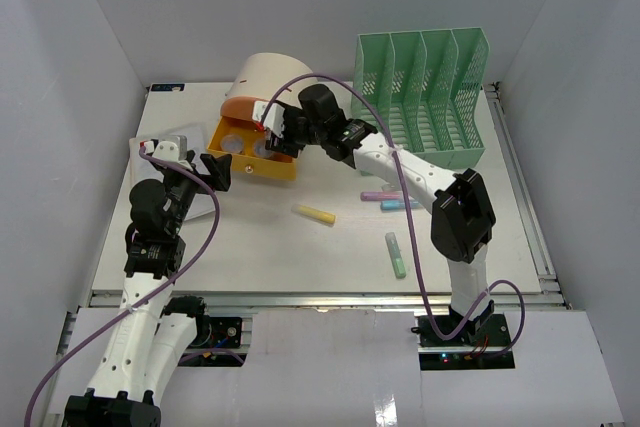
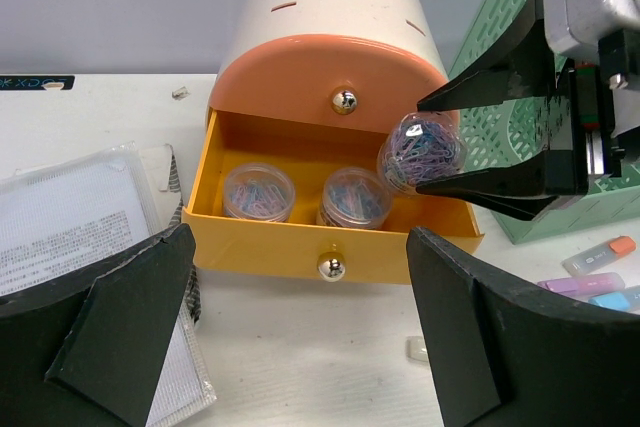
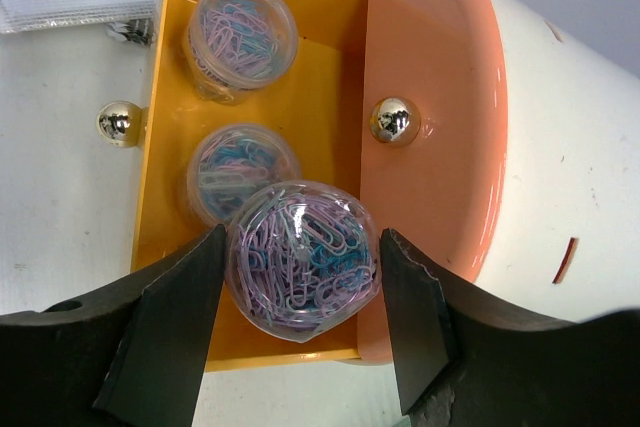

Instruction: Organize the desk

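Note:
My right gripper (image 1: 283, 132) is shut on a clear tub of paper clips (image 3: 303, 257), its fingers pressing both sides. It holds the tub (image 2: 422, 152) tilted over the right end of an open yellow drawer (image 2: 330, 247). Two more tubs (image 3: 245, 37) (image 3: 225, 172) sit inside that drawer. The drawer belongs to a cream box with an orange front (image 2: 330, 57) at the back of the white desk (image 1: 300, 247). My left gripper (image 2: 300, 277) stands open and holds nothing, high over the desk just in front of the drawer's silver knob (image 2: 331, 267).
A green file rack (image 1: 425, 97) stands at the back right. Loose highlighters lie on the desk: a yellow one (image 1: 314, 214), a green one (image 1: 396, 254), and purple and blue ones (image 1: 395, 199). A clear pouch with papers (image 2: 70, 237) lies left of the drawer.

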